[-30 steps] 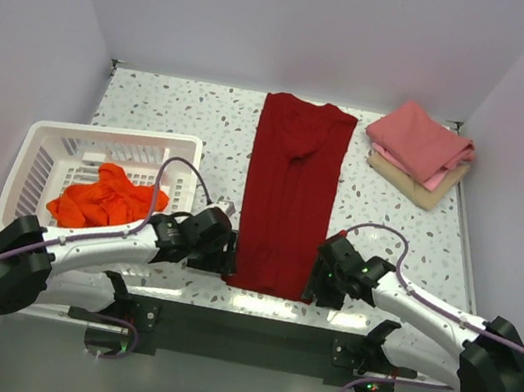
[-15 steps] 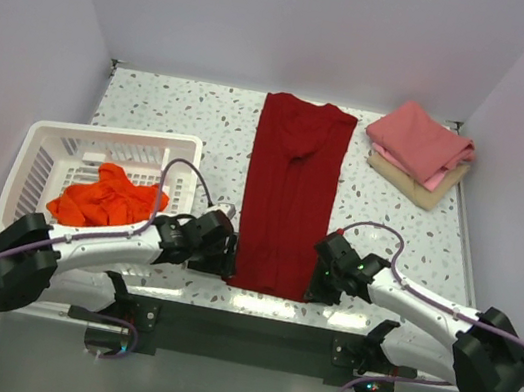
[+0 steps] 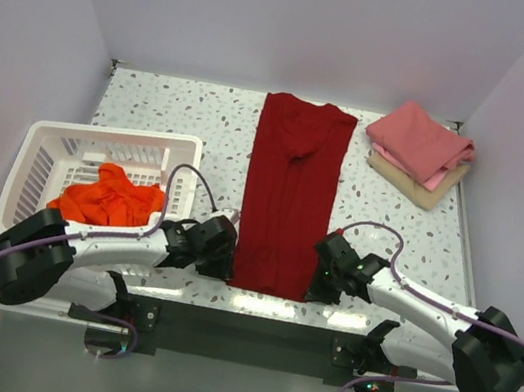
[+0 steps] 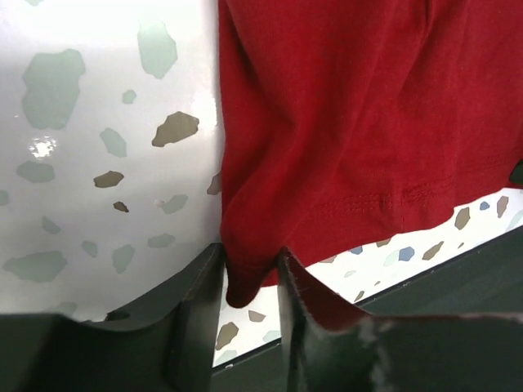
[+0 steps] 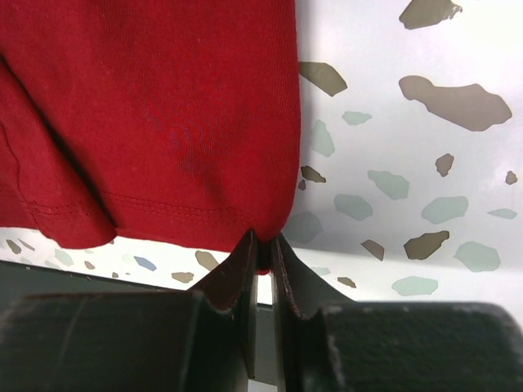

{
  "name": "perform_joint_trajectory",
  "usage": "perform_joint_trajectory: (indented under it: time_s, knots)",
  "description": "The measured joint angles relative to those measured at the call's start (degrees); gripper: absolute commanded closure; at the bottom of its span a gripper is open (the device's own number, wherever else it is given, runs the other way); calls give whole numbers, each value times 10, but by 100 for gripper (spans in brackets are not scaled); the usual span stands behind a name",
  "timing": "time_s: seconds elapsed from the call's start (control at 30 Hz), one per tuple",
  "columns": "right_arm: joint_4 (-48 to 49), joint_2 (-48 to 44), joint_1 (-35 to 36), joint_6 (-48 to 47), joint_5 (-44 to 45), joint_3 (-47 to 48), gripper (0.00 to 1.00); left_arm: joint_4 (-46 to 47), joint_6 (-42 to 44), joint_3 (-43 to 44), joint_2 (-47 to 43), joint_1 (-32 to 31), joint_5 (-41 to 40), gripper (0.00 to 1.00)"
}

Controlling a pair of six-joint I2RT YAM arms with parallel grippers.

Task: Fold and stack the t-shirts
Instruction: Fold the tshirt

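Both arms reach low and inward over the bench, the left pincer closing around and the right pincer clenched on a near hem corner of the crimson t-shirt, which lies flat ahead between them.

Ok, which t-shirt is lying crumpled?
The orange-red t-shirt in the white basket; the crimson t-shirt lies flat, the pink t-shirt and tan t-shirt are folded.

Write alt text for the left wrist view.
The near corner of a dark crimson t-shirt sits between two dark jaws that flank it closely. The shirt lies on a white speckled table, its stitched hem showing.
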Motion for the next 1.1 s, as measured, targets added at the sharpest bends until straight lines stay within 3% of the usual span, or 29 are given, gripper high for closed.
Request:
perform_joint_trajectory:
  time_s: [0.07, 0.27, 0.8, 1.1]
  knots:
    - [1, 2, 0, 0, 0, 0, 99, 11, -4, -6, 1, -1, 5, 72]
    - [0, 10, 3, -5, 0, 8, 100, 38, -21, -23, 1, -6, 24, 99]
    - [-73, -19, 6, -11, 16, 51, 100, 35, -105, -52, -81, -38, 50, 100]
    - [-118, 19, 6, -35, 52, 171, 100, -11, -98, 56, -40, -30, 47, 100]
